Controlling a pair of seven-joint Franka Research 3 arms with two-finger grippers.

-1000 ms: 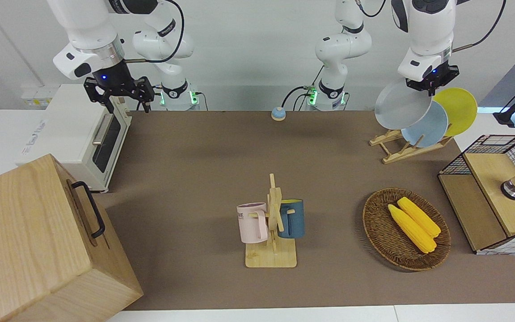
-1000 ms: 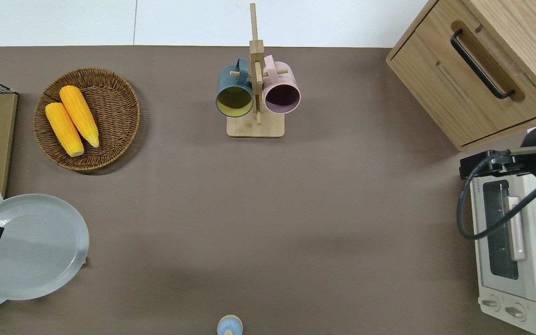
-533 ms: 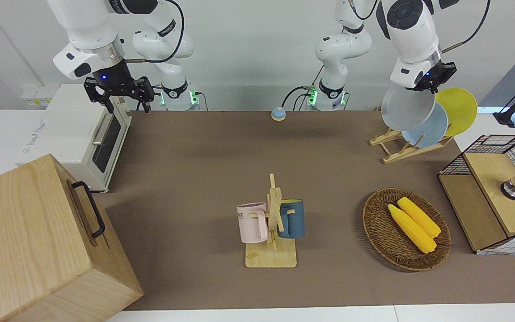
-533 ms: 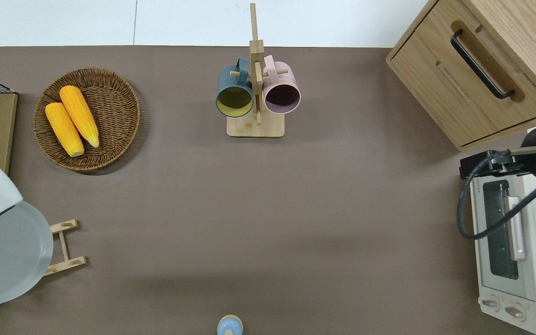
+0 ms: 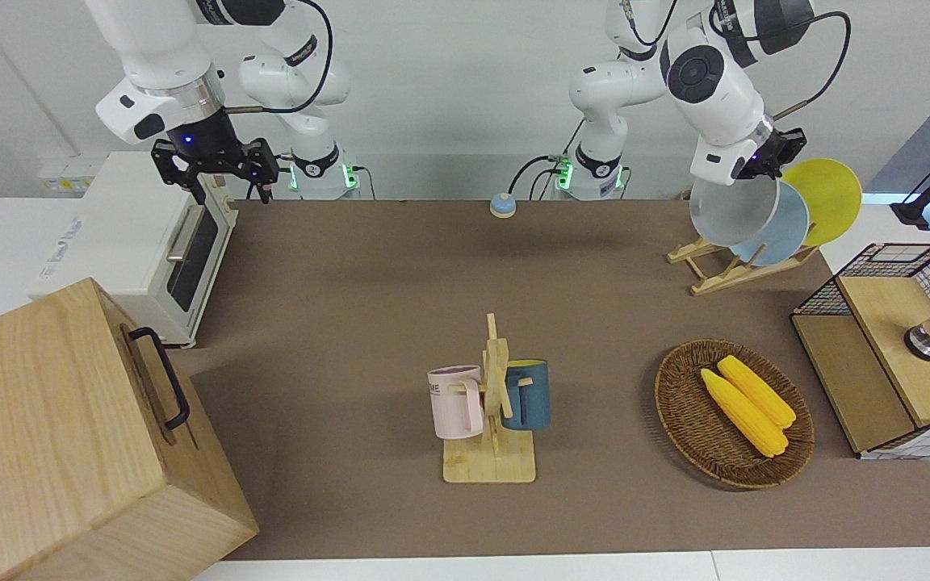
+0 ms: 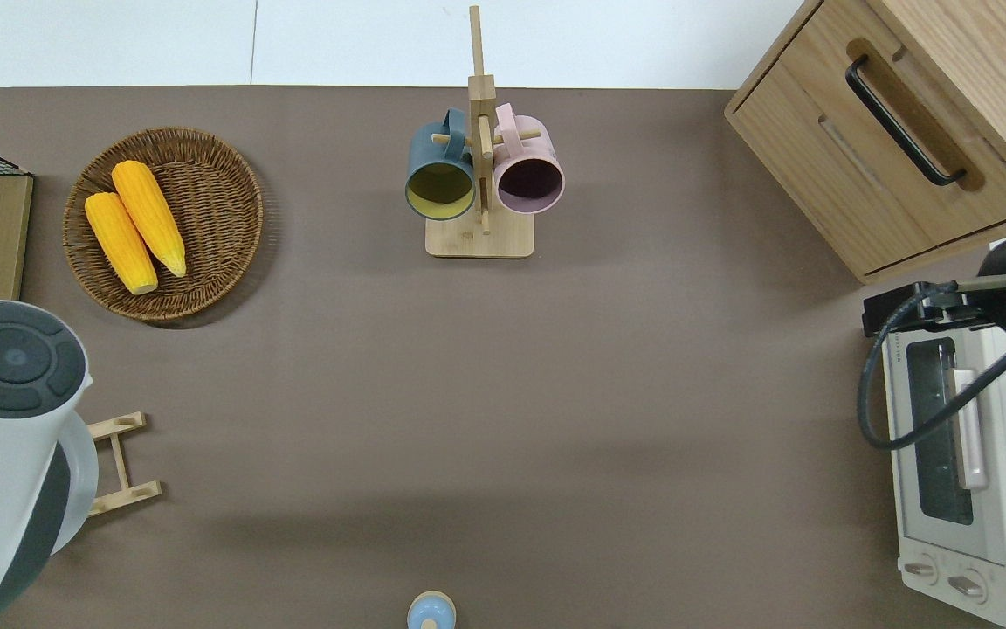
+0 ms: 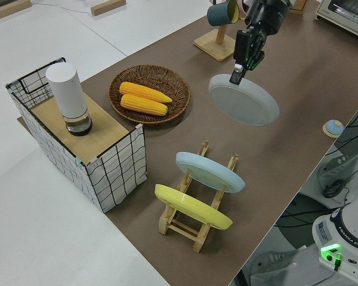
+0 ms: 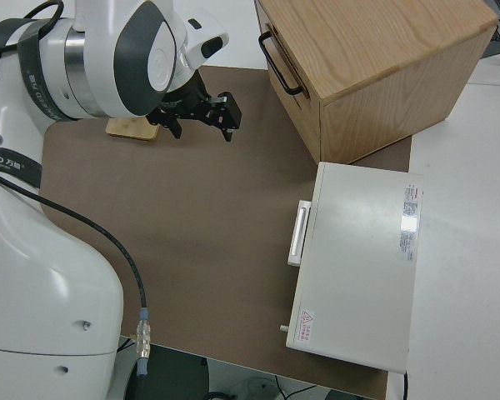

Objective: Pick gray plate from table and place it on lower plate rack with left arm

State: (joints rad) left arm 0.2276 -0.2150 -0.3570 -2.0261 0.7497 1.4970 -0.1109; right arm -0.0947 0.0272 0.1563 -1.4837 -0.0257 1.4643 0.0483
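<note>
My left gripper (image 5: 765,164) is shut on the rim of the gray plate (image 5: 725,212) and holds it tilted in the air over the lower plate rack (image 5: 722,270). The left side view shows the gripper (image 7: 237,72) gripping the plate (image 7: 246,106) at its edge. The rack (image 7: 197,221) holds a light-blue plate (image 7: 209,171) and a yellow plate (image 7: 191,208). In the overhead view the left arm hides most of the plate; only the rack's end (image 6: 123,463) shows. My right gripper (image 5: 215,173) is parked and open.
A wooden mug stand (image 5: 491,456) with a pink and a blue mug is mid-table. A wicker basket (image 5: 675,403) with two corn cobs and a wire crate (image 5: 885,323) stand near the rack. A toaster oven (image 5: 134,242) and wooden drawer box (image 5: 53,428) stand at the right arm's end.
My left arm has kept the gray plate over the rack and turned its wrist. The arm now covers most of the plate in the overhead view.
</note>
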